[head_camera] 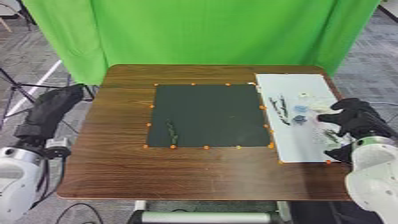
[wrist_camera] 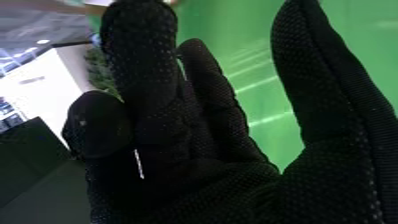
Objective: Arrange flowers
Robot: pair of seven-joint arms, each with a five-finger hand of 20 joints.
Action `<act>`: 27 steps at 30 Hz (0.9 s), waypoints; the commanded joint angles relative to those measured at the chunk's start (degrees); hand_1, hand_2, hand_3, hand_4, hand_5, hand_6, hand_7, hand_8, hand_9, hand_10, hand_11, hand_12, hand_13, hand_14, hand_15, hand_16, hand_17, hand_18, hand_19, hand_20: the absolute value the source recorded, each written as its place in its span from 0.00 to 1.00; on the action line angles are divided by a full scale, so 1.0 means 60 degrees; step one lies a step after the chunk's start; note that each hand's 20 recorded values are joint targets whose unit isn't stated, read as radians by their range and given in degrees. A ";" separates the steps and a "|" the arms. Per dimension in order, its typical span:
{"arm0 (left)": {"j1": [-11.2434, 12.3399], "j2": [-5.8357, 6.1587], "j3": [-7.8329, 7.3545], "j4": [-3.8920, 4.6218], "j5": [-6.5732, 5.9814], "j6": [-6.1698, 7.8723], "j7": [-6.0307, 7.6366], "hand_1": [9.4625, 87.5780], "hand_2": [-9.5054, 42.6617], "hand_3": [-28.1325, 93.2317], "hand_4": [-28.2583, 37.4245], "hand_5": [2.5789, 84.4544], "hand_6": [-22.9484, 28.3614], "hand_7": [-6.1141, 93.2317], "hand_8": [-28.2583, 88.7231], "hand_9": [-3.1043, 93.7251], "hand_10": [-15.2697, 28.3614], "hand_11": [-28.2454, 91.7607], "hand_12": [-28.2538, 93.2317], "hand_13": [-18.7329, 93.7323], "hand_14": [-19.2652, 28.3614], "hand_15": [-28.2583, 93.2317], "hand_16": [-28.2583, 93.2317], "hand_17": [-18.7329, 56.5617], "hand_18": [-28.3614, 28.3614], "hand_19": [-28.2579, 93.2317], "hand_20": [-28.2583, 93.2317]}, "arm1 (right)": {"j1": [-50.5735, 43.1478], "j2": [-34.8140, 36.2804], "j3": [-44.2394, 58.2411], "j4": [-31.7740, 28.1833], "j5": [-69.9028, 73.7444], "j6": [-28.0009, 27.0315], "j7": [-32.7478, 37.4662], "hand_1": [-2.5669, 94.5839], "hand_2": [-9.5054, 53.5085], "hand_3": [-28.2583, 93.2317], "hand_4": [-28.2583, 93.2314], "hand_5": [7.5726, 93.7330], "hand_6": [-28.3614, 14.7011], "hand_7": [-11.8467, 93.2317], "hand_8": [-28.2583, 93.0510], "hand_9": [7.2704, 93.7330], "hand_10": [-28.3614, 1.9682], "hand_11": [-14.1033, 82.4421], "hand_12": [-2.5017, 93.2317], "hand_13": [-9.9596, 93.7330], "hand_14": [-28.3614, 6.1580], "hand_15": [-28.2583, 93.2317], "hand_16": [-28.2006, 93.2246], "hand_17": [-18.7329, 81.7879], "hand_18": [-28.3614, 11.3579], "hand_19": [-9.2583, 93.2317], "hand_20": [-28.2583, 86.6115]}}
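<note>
With twelve o'clock taken as the side of the table (head_camera: 107, 155) toward the green curtain (head_camera: 204, 35), the likeliest trouble sits at three. There the robot's right hand (head_camera: 357, 116) hovers at the outer edge of the white sheet (head_camera: 274, 82), fingers and thumb spread apart, nothing between them. The loose flowers lie close together just toward nine o'clock from it: a blue bloom (head_camera: 299, 119), a paler blue one (head_camera: 301, 108), and a pink bloom (head_camera: 324, 118) right by the fingertips. A hand that wide could sweep a neighbour aside or pinch two at once — the crowding would be to blame. The green sprig (head_camera: 333, 135), lower toward four o'clock, might get dragged along by the glove's fabric.

Thin stems are another risk; they may slip or roll when the fingers close, and the two dark branches (head_camera: 281, 109) toward the sheet's nine o'clock edge could snag on a carried flower.

On the dark mat (head_camera: 209, 107), one leafy stem (head_camera: 171, 132) lies toward seven o'clock. Anything set down too near — or a sleeve passing low — would probably knock it askew. The left hand (head_camera: 55, 106), off the table toward ten o'clock, has its fingers straight and empty, so it poses little danger.
</note>
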 commanded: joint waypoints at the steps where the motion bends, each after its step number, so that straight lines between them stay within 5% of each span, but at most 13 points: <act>1: 0.0347 -0.0218 -0.0168 -0.0201 0.0221 -0.0231 -0.0200 0.26 0.00 0.69 0.14 0.44 0.57 0.18 0.20 0.37 0.66 0.33 0.34 0.39 0.73 0.29 0.26 0.26 0.69 0.27 0.34 | -0.1299 0.0026 0.0838 0.0040 -0.0374 -0.0359 0.0349 0.42 0.00 0.71 0.18 0.52 0.54 0.25 0.22 0.63 0.35 0.24 0.26 0.92 0.64 0.59 0.51 0.71 0.30 0.94 0.65; 20: 0.0356 -0.0381 -0.0234 -0.0302 0.0489 -0.0723 -0.0579 0.26 0.00 0.69 0.15 0.44 0.57 0.18 0.20 0.37 0.66 0.33 0.35 0.40 0.74 0.30 0.26 0.26 0.70 0.27 0.34 | -0.1313 -0.0198 -0.0103 0.1213 -0.0885 0.0339 0.0921 0.50 0.00 0.72 0.15 0.60 0.59 0.29 0.21 0.75 0.42 0.34 0.28 0.95 0.70 0.63 0.51 0.74 0.32 0.97 0.64; 23: 0.0363 -0.0358 -0.0245 -0.0315 0.0473 -0.0740 -0.0597 0.26 0.00 0.69 0.15 0.44 0.57 0.17 0.20 0.37 0.66 0.33 0.35 0.40 0.74 0.30 0.26 0.26 0.70 0.27 0.34 | -0.1285 -0.0161 -0.0253 0.1381 -0.1146 0.0958 0.0913 0.60 0.00 0.63 0.16 0.65 0.60 0.29 0.35 0.82 0.49 0.33 0.34 0.96 0.71 0.63 0.51 0.75 0.34 0.98 0.63; 27: 0.0299 -0.0318 -0.0237 -0.0302 0.0437 -0.0755 -0.0625 0.26 0.00 0.69 0.15 0.44 0.57 0.17 0.20 0.37 0.66 0.33 0.35 0.40 0.74 0.31 0.26 0.26 0.70 0.27 0.34 | -0.1258 -0.0056 -0.0228 0.1389 -0.1474 0.1696 0.0905 0.68 0.02 0.61 0.15 0.77 0.61 0.29 0.40 0.93 0.58 0.37 0.36 1.00 0.75 0.64 0.52 0.79 0.36 1.00 0.63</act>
